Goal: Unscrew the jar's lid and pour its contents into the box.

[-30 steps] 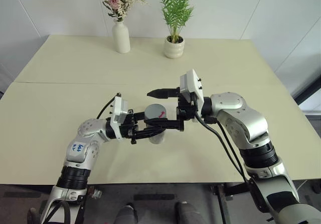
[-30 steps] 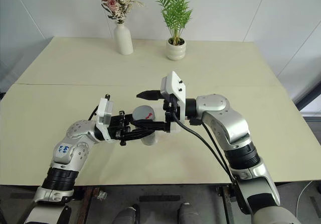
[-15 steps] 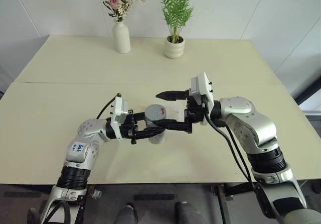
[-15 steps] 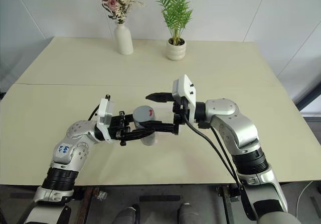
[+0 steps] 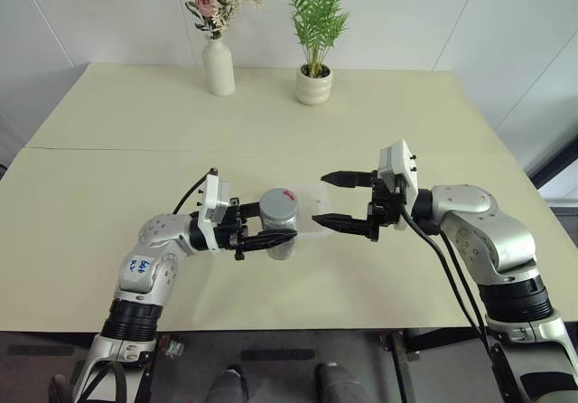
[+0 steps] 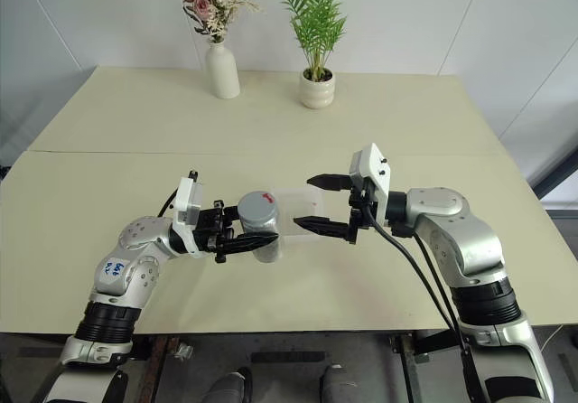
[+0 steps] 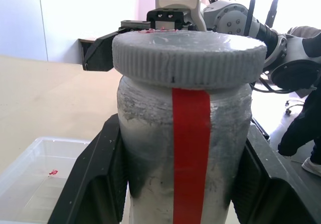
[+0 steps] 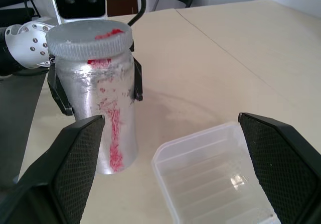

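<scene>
My left gripper (image 5: 284, 233) is shut on the jar (image 5: 283, 248), a silvery cylinder with a red stripe, held upright with its base above the table top. The grey lid (image 5: 278, 206) with a red mark sits on the jar. My right gripper (image 5: 321, 199) stands open a hand's width to the right of the jar, pointing at it, with nothing between its fingers. The clear box (image 6: 302, 206) lies on the table just behind and to the right of the jar, under the right fingers. In the right wrist view, the jar (image 8: 100, 113) and box (image 8: 215, 179) appear side by side. The contents are hidden.
A white vase with flowers (image 5: 218, 67) and a white plant pot (image 5: 313, 85) stand at the far side of the pale table (image 5: 108, 186). The table's front edge runs just below both arms.
My right gripper has drawn back to the right, away from the lid, still open. The lid has stayed on the jar. My left gripper and the jar have not moved.
</scene>
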